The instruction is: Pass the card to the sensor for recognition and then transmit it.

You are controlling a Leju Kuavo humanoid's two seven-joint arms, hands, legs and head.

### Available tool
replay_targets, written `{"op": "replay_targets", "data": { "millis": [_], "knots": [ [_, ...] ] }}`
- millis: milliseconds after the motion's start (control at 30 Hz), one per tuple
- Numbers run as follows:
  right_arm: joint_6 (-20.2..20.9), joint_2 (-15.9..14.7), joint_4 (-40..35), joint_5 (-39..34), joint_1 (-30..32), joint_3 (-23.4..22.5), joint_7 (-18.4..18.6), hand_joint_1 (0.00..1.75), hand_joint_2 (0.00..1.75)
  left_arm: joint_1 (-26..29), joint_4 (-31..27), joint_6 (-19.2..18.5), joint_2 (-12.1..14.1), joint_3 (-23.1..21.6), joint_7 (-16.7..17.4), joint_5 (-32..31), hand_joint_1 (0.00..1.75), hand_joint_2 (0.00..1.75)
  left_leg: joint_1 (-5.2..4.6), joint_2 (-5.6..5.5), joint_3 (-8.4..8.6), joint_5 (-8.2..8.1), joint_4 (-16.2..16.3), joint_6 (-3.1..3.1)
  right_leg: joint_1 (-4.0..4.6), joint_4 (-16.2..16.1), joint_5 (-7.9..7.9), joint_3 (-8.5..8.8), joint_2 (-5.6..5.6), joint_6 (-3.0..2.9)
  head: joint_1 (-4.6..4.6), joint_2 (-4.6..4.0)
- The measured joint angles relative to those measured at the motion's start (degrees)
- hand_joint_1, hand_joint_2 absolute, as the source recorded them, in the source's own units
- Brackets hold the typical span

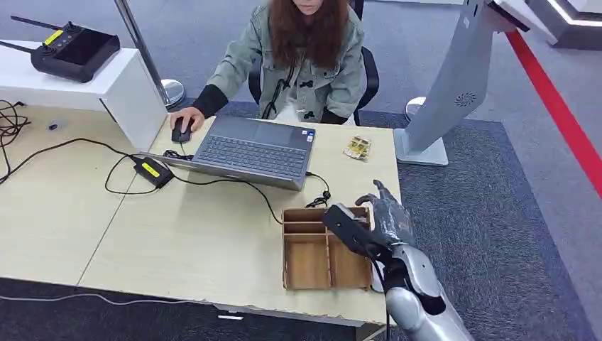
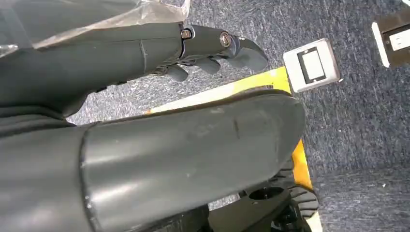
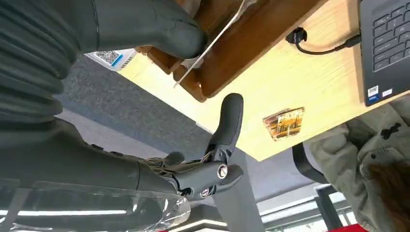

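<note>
Head view shows our right hand (image 1: 387, 217), fingers spread and holding nothing, over the wooden organizer (image 1: 312, 263); left hand (image 2: 212, 46) curled, empty.

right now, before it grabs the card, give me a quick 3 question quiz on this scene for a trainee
1. Fill in: the person's hand rests on a ____.
2. True or false: the laptop is open, with its keyboard showing.
3. The right hand is above which? A) laptop B) wooden tray C) person's hand

Key: 1 mouse; 2 true; 3 B
</note>
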Motion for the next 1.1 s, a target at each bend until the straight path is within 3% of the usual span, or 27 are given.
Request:
{"op": "replay_targets", "data": {
  "millis": [1100],
  "knots": [
    [0.3,0.6,-0.5,-0.7,0.0,0.6,0.2,0.8,1.75,0.0,0.0,-0.4,-0.2,0.0,0.0,0.0,0.0,0.0,0.0,0.0,0.0,0.0,0.0,0.0,0.0,0.0,0.0,0.0,0.0,0.0,0.0,0.0]
  ]
}}
